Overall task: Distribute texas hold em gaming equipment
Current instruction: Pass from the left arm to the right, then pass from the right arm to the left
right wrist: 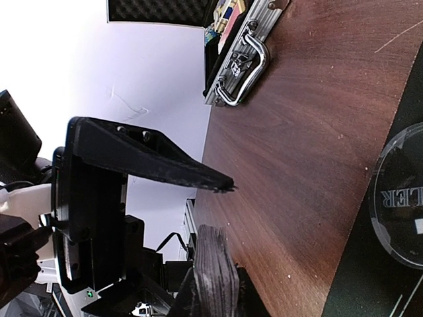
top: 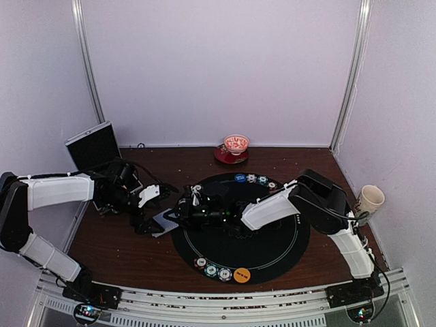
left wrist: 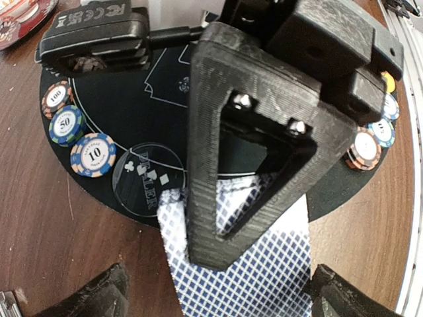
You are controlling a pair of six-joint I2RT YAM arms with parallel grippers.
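Note:
My right gripper (right wrist: 218,281) is shut on a deck of playing cards (right wrist: 218,254), seen edge-on between its pads. It reaches over the left edge of the black mat (top: 272,252). In the left wrist view its black triangular finger (left wrist: 244,132) lies over a blue-diamond card back (left wrist: 264,277). That card sticks out between the wide-open fingers of my left gripper (left wrist: 223,289), which do not touch it. In the top view the left gripper (top: 143,214) faces the right gripper (top: 182,208) over a grey card (top: 167,222). Striped chips (left wrist: 69,125) and a clear dealer disc (left wrist: 145,175) lie on the mat.
Chips (top: 212,270) and an orange disc (top: 242,274) line the mat's near rim; more chips (top: 253,179) and a blue disc (top: 240,177) line the far rim. A red-and-white bowl (top: 236,143) stands behind, an open case (top: 93,146) at back left, a paper cup (top: 370,199) at right.

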